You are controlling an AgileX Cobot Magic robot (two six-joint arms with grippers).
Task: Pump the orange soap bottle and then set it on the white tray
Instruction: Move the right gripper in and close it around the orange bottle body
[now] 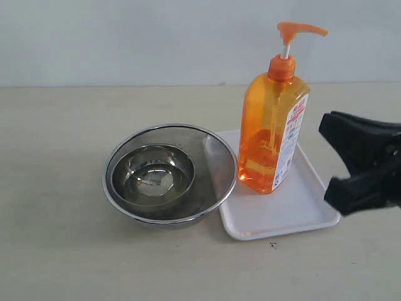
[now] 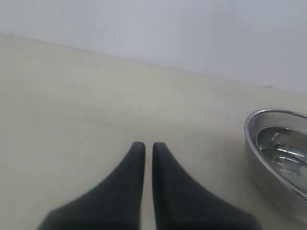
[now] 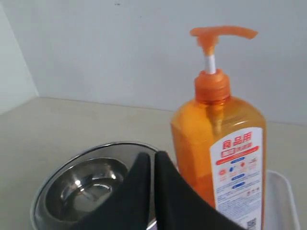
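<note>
1. orange soap bottle (image 1: 269, 138) stands upright on white tray (image 1: 301, 216), just beside nested steel bowls (image 1: 168, 172).
2. right gripper (image 3: 154, 155) clenched, empty, near the bottle but apart from it.
3. left gripper (image 2: 148, 145) clenched, empty, over table (image 2: 72, 96).

Jaws of the right gripper (image 3: 154, 157) met, empty, before the upright orange soap bottle (image 3: 201, 134); steel bowls (image 3: 79, 187) and white tray (image 3: 282, 191) flanked it.

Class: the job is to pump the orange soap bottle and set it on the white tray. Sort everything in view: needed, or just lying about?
Needed: orange soap bottle; white tray.
Lying about: large steel bowl; small steel bowl inside it.
</note>
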